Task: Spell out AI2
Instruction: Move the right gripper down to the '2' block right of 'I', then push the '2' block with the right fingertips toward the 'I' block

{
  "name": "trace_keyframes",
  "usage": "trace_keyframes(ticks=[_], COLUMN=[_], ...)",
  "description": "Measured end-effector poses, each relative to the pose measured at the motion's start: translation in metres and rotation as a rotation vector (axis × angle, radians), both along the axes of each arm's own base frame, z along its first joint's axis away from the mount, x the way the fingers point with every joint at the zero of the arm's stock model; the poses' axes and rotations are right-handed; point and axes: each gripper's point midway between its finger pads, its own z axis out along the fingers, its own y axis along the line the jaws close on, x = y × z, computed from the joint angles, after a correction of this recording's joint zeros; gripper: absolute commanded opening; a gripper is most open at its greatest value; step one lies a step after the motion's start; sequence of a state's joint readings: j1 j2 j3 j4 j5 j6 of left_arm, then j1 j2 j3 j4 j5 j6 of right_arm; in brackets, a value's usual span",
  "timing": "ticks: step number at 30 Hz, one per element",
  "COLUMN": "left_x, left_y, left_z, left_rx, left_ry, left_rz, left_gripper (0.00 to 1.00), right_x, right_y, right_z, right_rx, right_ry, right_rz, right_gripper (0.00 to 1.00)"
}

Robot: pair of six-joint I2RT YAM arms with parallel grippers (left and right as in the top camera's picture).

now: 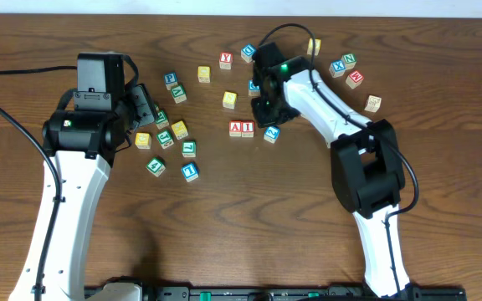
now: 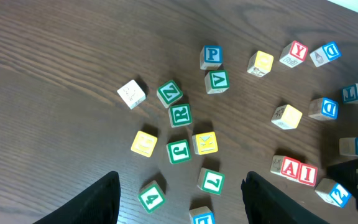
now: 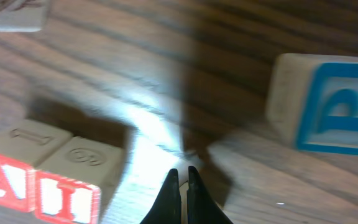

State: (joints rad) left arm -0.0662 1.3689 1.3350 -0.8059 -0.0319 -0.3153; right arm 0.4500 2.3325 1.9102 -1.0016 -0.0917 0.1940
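The red A block point(image 1: 235, 128) and red I block point(image 1: 248, 128) sit side by side mid-table, touching. A blue 2 block point(image 1: 271, 134) lies just right of them, slightly tilted and apart. My right gripper point(image 1: 262, 107) is shut and empty, low over bare wood just behind these blocks. In the right wrist view its fingers point(image 3: 182, 177) are pressed together, with A point(image 3: 5, 180) and I point(image 3: 67, 190) at lower left. My left gripper point(image 2: 182, 190) is open and empty above the left cluster. The left wrist view shows A point(image 2: 289, 167), I point(image 2: 306, 173) and the 2 point(image 2: 335, 194).
Several letter and number blocks lie scattered: a green 4 point(image 2: 151, 197), green 7 point(image 2: 211, 181), J point(image 2: 178, 151), R point(image 2: 179, 114), P point(image 2: 211, 55), Y point(image 1: 225, 60). A blue-lettered block point(image 3: 325, 102) sits right of my right fingers. More blocks point(image 1: 348, 68) lie at the far right.
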Motion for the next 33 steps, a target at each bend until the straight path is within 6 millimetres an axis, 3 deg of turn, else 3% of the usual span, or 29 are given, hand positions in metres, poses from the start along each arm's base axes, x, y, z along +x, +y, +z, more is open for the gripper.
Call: trace_keyframes(ticks=[4,7,13,22,33], left_x=[0.0,0.0,0.0,0.0,0.0], left_y=[0.0,0.0,0.0,0.0,0.0], left_z=[0.0,0.0,0.0,0.0,0.0], left_rx=[0.0,0.0,0.0,0.0,0.0], left_ry=[0.0,0.0,0.0,0.001,0.001], left_rz=[0.0,0.0,0.0,0.0,0.0], left_gripper=[0.62,0.62,0.63,0.62,0.63], right_x=[0.004,0.003,-0.018,-0.046,-0.05], right_y=[-0.016,-0.029,-0.042,-0.033,-0.028], right_z=[0.005,0.021,0.056,0.032,0.024], right_rx=[-0.004,-0.006,-0.023,-0.057,-0.059], right_ry=[0.008,0.007,0.038,0.108,0.108], right_rz=[-0.034,-0.058,-0.069,-0.03,-0.017], right_gripper=[0.01,0.01,0.01,0.01,0.01])
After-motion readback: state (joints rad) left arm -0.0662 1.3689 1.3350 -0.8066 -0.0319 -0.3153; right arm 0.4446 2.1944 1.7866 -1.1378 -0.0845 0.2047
